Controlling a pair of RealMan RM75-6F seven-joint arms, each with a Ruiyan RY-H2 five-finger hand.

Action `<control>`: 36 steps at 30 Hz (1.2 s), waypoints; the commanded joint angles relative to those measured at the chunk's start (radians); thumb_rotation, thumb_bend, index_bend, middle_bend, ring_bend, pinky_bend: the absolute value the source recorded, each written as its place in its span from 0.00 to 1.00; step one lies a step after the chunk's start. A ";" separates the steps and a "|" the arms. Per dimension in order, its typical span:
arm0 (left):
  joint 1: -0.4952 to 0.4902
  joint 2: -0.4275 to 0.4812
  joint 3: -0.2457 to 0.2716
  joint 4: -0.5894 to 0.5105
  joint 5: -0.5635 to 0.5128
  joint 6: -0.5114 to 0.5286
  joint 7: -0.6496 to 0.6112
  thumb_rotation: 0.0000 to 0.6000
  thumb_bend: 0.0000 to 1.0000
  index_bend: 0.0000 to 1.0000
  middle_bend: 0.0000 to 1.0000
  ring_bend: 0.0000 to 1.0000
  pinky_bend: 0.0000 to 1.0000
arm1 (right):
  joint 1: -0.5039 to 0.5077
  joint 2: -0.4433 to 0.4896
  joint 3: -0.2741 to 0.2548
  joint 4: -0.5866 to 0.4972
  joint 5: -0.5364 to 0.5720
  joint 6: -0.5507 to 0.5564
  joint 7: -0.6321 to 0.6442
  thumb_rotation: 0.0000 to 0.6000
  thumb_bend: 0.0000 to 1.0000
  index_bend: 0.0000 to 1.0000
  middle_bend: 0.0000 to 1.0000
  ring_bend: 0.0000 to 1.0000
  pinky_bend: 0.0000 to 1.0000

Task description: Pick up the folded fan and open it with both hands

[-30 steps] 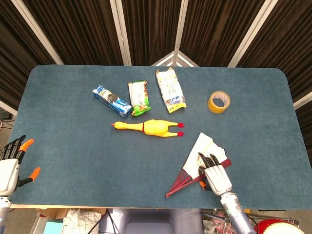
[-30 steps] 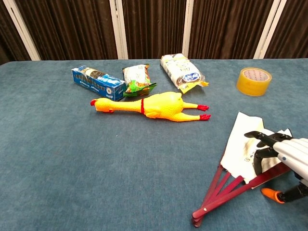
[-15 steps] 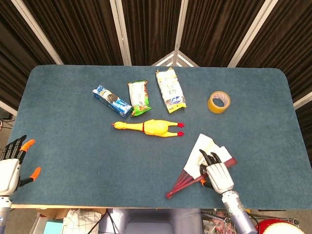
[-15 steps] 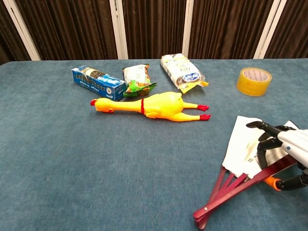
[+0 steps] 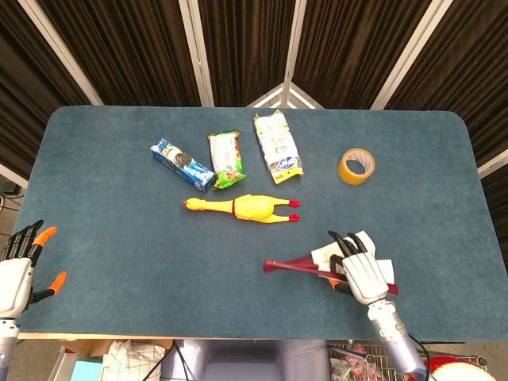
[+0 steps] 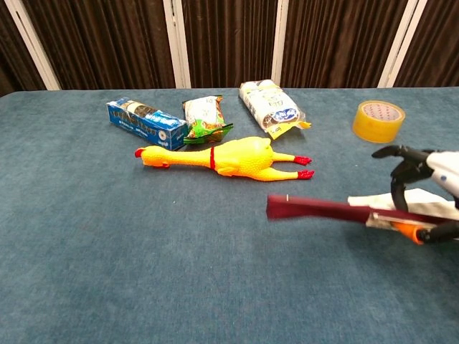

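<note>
Where the right hand (image 5: 363, 270) sits near the front right of the bench (image 5: 111, 230), it grips the fan (image 5: 305, 269) with fingers curled over it and the thumb under (chest view shows the orange thumb tip below the sticks). Fan: dark red sticks gathered into one bar pointing toward the bench's left, lifted off the cloth in the chest view; white paper leaf bunched beneath and behind the hand, how far spread cannot be told.

Left hand (image 5: 20, 268): at the front left edge of the bench, fingers apart, holding nothing, well apart from the fan; seen in the head view only.

Other items, outward from the fan:
- Rubber chicken (image 5: 242, 206), yellow with red feet, lying on its side near the middle, beak toward the left.
- Tape roll (image 5: 356, 165), yellow, flat on the cloth behind the right hand.
- White snack bag (image 5: 277, 147), lying lengthwise toward the far edge.
- Green snack bag (image 5: 226, 159), just left of the white one.
- Blue biscuit pack (image 5: 182, 164), left of the green bag, set at an angle.

Bench surface: blue-grey cloth, rounded corners.
</note>
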 commanded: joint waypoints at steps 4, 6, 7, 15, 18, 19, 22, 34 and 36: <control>-0.002 0.000 -0.001 0.001 -0.002 -0.003 -0.001 1.00 0.41 0.16 0.00 0.00 0.00 | 0.048 0.081 0.065 -0.099 0.009 -0.012 -0.013 1.00 0.42 0.81 0.16 0.25 0.14; -0.002 -0.001 0.000 0.001 0.000 -0.004 0.000 1.00 0.41 0.16 0.00 0.00 0.00 | 0.062 0.104 0.084 -0.126 0.015 -0.019 -0.024 1.00 0.42 0.81 0.16 0.25 0.14; -0.002 -0.002 0.000 0.001 0.000 -0.004 0.001 1.00 0.41 0.16 0.00 0.00 0.00 | 0.069 0.116 0.093 -0.138 0.019 -0.025 -0.029 1.00 0.42 0.81 0.16 0.25 0.14; -0.014 -0.008 -0.003 0.010 -0.005 -0.024 -0.002 1.00 0.41 0.16 0.00 0.00 0.00 | 0.152 0.220 0.181 -0.228 0.099 -0.132 -0.085 1.00 0.43 0.82 0.16 0.25 0.14; -0.022 -0.013 -0.004 0.020 -0.001 -0.034 -0.011 1.00 0.41 0.16 0.00 0.00 0.00 | 0.193 0.259 0.215 -0.262 0.136 -0.190 -0.085 1.00 0.43 0.82 0.16 0.25 0.14; -0.026 -0.016 -0.005 0.024 0.000 -0.039 -0.016 1.00 0.41 0.16 0.00 0.00 0.00 | 0.213 0.275 0.230 -0.278 0.149 -0.217 -0.084 1.00 0.43 0.82 0.16 0.25 0.14; -0.034 -0.023 -0.007 0.035 0.000 -0.051 -0.030 1.00 0.41 0.16 0.00 0.00 0.00 | 0.262 0.303 0.258 -0.311 0.159 -0.267 -0.095 1.00 0.43 0.82 0.17 0.25 0.14; -0.085 -0.051 -0.008 0.087 -0.001 -0.142 -0.124 1.00 0.40 0.15 0.00 0.00 0.00 | 0.498 0.245 0.354 -0.370 0.276 -0.447 -0.217 1.00 0.42 0.82 0.17 0.25 0.14; -0.095 -0.061 -0.012 0.100 0.001 -0.154 -0.147 1.00 0.40 0.15 0.00 0.00 0.00 | 0.536 0.216 0.363 -0.369 0.300 -0.460 -0.234 1.00 0.42 0.82 0.17 0.25 0.14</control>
